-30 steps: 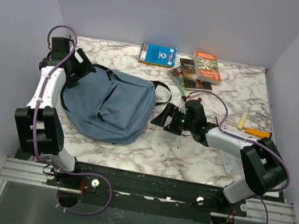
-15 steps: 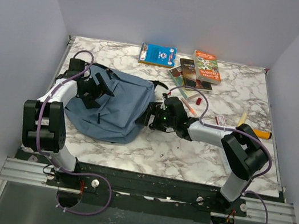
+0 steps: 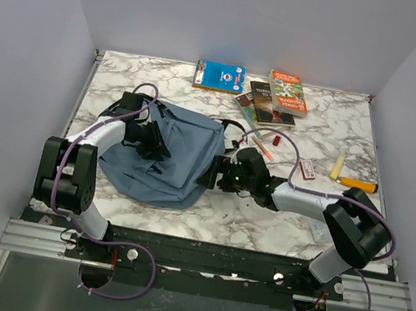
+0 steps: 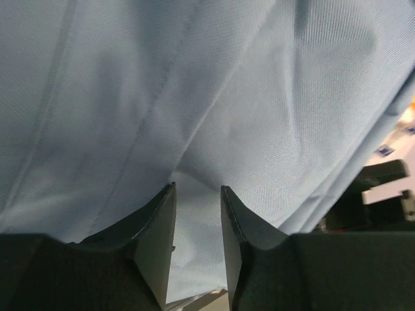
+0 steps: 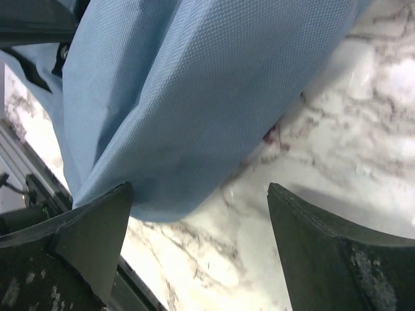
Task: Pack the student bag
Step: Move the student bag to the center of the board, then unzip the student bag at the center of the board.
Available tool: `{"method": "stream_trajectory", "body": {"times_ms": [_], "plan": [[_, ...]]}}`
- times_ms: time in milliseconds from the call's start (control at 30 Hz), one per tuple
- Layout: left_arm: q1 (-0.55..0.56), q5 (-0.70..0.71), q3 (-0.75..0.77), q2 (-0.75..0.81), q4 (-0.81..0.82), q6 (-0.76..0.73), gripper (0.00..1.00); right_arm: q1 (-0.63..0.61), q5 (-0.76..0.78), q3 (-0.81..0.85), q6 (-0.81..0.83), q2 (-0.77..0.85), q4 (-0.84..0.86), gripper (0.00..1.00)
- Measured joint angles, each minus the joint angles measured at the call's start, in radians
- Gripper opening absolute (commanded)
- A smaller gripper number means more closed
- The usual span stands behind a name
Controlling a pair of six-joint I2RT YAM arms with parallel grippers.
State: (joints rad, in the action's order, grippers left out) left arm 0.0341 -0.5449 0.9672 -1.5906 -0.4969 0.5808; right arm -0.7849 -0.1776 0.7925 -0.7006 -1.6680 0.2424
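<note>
Both arms are at the bag (image 3: 166, 166), which lies on the left half of the table (image 3: 261, 217), a little nearer to the near edge than to the far one. It looks closed, so I judge that the step in hand is to open it. The left fingers (image 4: 161, 217) are nearly together but not yet closed on a fold of the blue cloth on top of the bag; the cloth lies beyond their open tips. The right fingers (image 5: 104, 223) are spread wide at the right side of the bag, low over the table, with cloth in front of them but nothing held. To do this step well, the left side needs a firm pinch and only a small lift, so that the thin fold does not slip out. The right fingers should go for the zipper pull, which I cannot see in either wrist view, and not for loose cloth. The books (image 3: 271, 94) lie along the far edge and the pens (image 3: 262, 143) near the middle, so pulling should not drag the bag into them.
</note>
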Motion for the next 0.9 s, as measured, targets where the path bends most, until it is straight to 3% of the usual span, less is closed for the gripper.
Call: {"method": "stream_trajectory", "body": {"times_ms": [133,267,367,467,633,733,900], "plan": [[0.112,0.075,0.018,0.002,-0.059,-0.066,0.4,-0.033,0.001,-0.115,0.01,0.13,0.002,0.88],[0.178,0.163,0.021,0.059,-0.106,-0.113,0.78,-0.05,0.011,-0.201,0.013,0.261,-0.032,0.89],[0.177,0.231,0.047,0.128,-0.141,-0.135,0.84,-0.053,0.04,-0.214,0.021,0.338,-0.088,0.93],[0.177,0.296,0.138,0.153,-0.179,-0.16,0.84,-0.053,0.055,-0.206,0.021,0.373,-0.109,0.95],[0.191,0.352,0.288,0.065,-0.219,-0.201,0.79,-0.053,0.054,-0.138,0.002,0.322,-0.111,0.95],[0.2,0.372,0.296,-0.012,-0.241,-0.219,0.76,-0.053,0.055,-0.071,-0.006,0.267,-0.105,0.95],[0.209,0.427,0.227,-0.052,-0.274,-0.242,0.6,-0.053,0.057,-0.008,-0.018,0.204,-0.096,0.94]]}}
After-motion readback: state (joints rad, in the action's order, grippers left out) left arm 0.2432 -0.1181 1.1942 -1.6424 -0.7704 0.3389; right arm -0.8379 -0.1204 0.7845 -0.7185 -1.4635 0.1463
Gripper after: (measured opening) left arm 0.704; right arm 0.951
